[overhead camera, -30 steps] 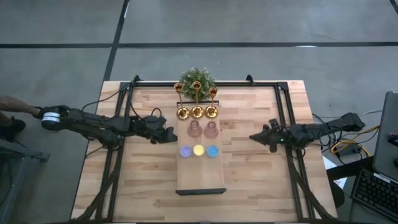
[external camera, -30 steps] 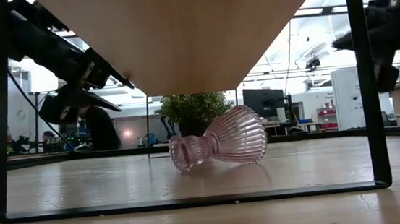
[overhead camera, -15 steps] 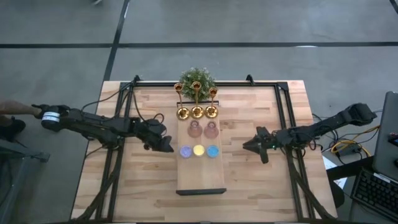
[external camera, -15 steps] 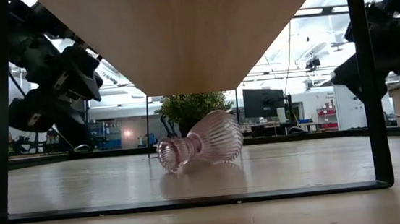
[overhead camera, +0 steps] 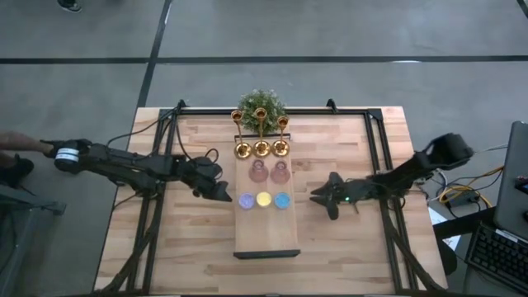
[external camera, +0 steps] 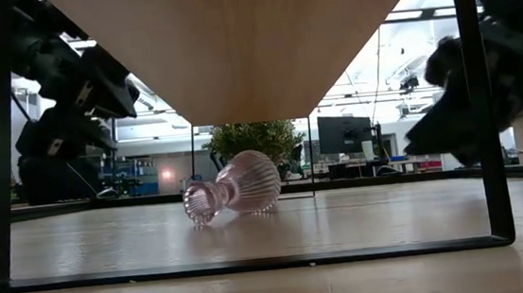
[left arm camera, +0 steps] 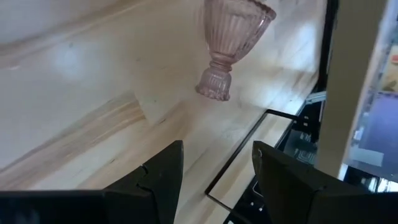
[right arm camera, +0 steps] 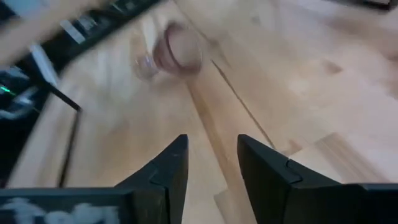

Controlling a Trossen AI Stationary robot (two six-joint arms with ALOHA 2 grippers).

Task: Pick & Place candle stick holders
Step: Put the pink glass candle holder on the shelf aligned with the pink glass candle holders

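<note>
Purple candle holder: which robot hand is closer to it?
Left. The left hand is right beside the purple holder, at the wooden board's left edge. The right hand is off the board's other side, beyond the yellow holder and blue holder.

Toppled glass holder (external camera: 230, 187) lies under the board (external camera: 237, 35).

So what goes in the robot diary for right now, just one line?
pink glass holder: lying tipped under shelf | left gripper: jaws open, empty | right gripper: jaws open, empty | shelf: eight holders standing
</note>
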